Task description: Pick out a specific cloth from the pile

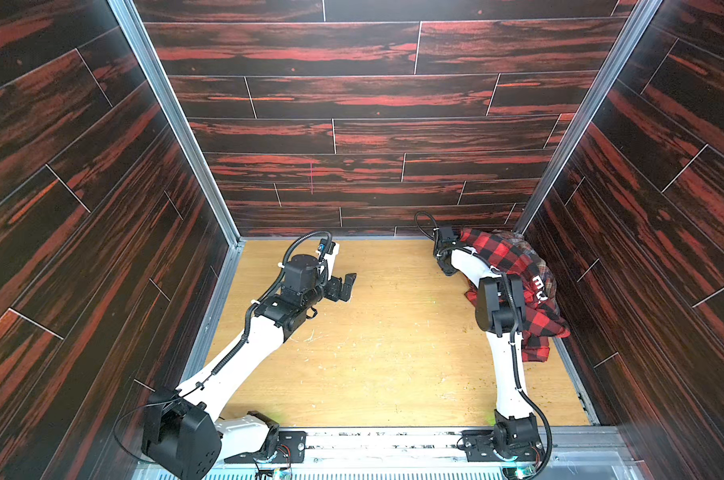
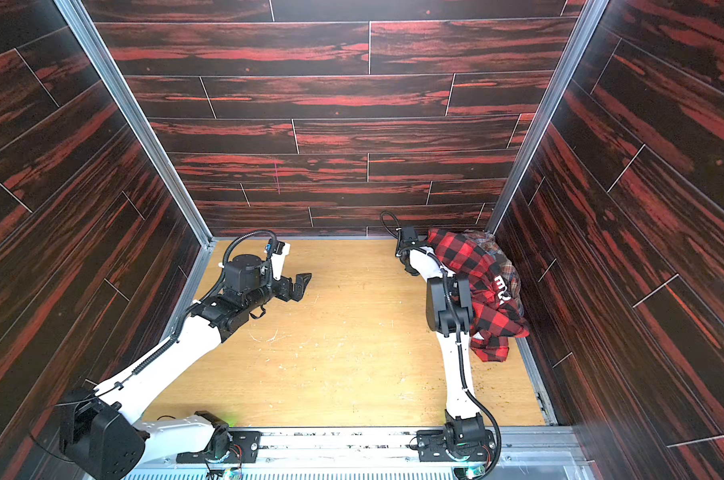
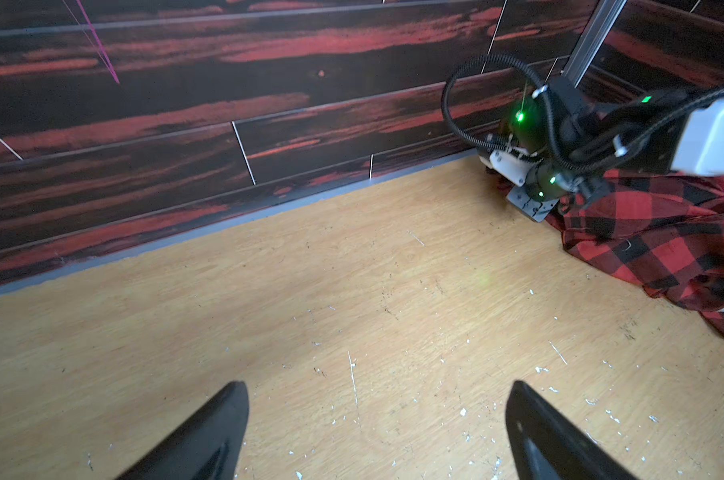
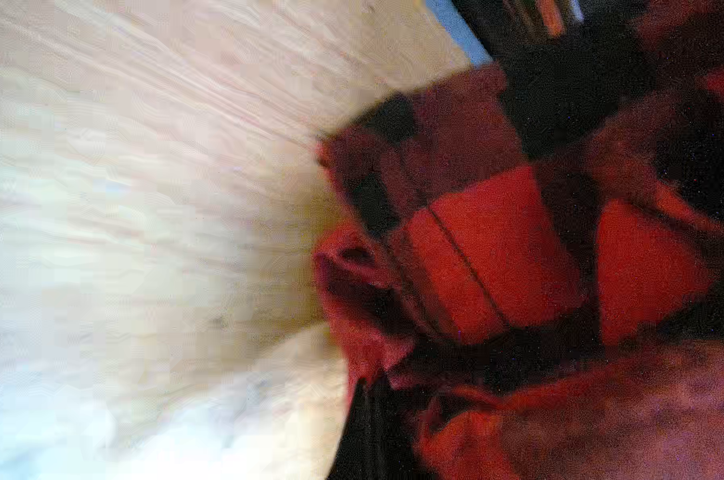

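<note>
Pointing down at the near-wall edge of the pile [image 1: 518, 270] in the far right corner, the right gripper [image 1: 446, 269] has its jaws pressed together; what they pinch is hidden. In the blurred right wrist view, plain dark-red cloth [image 4: 601, 424] lies against the checked shirt [image 1: 501, 257]. The left gripper [image 1: 349, 286] hovers over the wooden floor [image 1: 393, 353], jaws spread.

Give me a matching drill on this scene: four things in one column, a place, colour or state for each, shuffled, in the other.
1 left pincer
2 garment pile
3 lettering
4 tabletop

a light scratched wood
b white
c open, empty
d heaped in the far right corner

Pairs: 1-c, 2-d, 3-b, 4-a.
</note>
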Robot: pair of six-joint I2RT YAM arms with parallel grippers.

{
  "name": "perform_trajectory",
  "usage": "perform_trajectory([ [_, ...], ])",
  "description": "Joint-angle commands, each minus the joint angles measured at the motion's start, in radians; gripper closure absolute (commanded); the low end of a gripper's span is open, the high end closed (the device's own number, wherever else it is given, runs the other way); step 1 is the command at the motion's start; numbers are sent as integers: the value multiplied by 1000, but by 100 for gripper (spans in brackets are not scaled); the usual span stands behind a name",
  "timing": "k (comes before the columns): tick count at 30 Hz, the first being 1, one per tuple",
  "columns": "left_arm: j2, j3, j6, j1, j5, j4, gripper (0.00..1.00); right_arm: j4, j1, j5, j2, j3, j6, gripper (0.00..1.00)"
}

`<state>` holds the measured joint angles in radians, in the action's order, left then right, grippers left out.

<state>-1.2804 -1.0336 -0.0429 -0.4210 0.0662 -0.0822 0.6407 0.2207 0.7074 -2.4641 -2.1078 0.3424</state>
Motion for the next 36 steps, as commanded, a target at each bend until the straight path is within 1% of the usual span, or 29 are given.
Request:
perform_trajectory([
  [1,-3,-32,-5,-2,-8,-17,1,87,8,-156,165,-77,-95,100],
  [4,-6,-35,-7,-2,-5,-20,1,114,8,-213,216,-118,-116,100],
  [6,-7,-35,-8,-2,-3,-22,1,152,4,-247,233,-171,-135,100],
  [8,-9,-35,-6,-3,-6,-25,1,197,-4,-254,247,-251,-155,100],
  [11,-12,-37,-5,-4,-6,-28,1,258,-32,-213,264,-425,-180,100],
  [13,-16,-39,-9,-4,-1,-27,1,261,-52,-133,279,-564,-187,100],
  [14,-19,-40,-9,-3,3,-27,1,233,-57,-104,298,-603,-183,100],
  [15,-23,-43,-11,-3,4,-29,1,175,-57,-93,334,-619,-168,100],
  [18,-29,-51,-6,-4,3,-37,1,-14,-46,-129,455,-587,-137,100],
  [20,-29,-51,1,-3,-2,-39,1,-159,-14,-153,520,-544,-94,100],
  [21,-25,-51,3,-4,-4,-37,1,-257,16,-148,545,-516,-45,100],
  [23,-14,-51,8,-4,-6,-30,1,-420,83,-165,560,-493,84,100],
  [25,10,-41,17,-4,-17,-14,1,-557,164,-186,531,-537,207,100],
  [27,45,-21,30,-4,-40,11,1,-655,226,-218,493,-600,262,100],
  [29,87,-1,31,-3,-87,27,1,-689,262,-297,490,-600,213,100],
  [30,106,-9,23,-3,-131,5,1,-680,276,-325,488,-593,168,100],
  [32,119,-84,9,-3,-220,-144,1,-636,303,-363,470,-582,72,100],
  [33,122,-126,-24,-3,-286,-229,1,-616,318,-384,454,-574,26,100],
  [36,177,-156,-77,-2,-421,-401,1,-594,375,-441,389,-557,-52,100],
])
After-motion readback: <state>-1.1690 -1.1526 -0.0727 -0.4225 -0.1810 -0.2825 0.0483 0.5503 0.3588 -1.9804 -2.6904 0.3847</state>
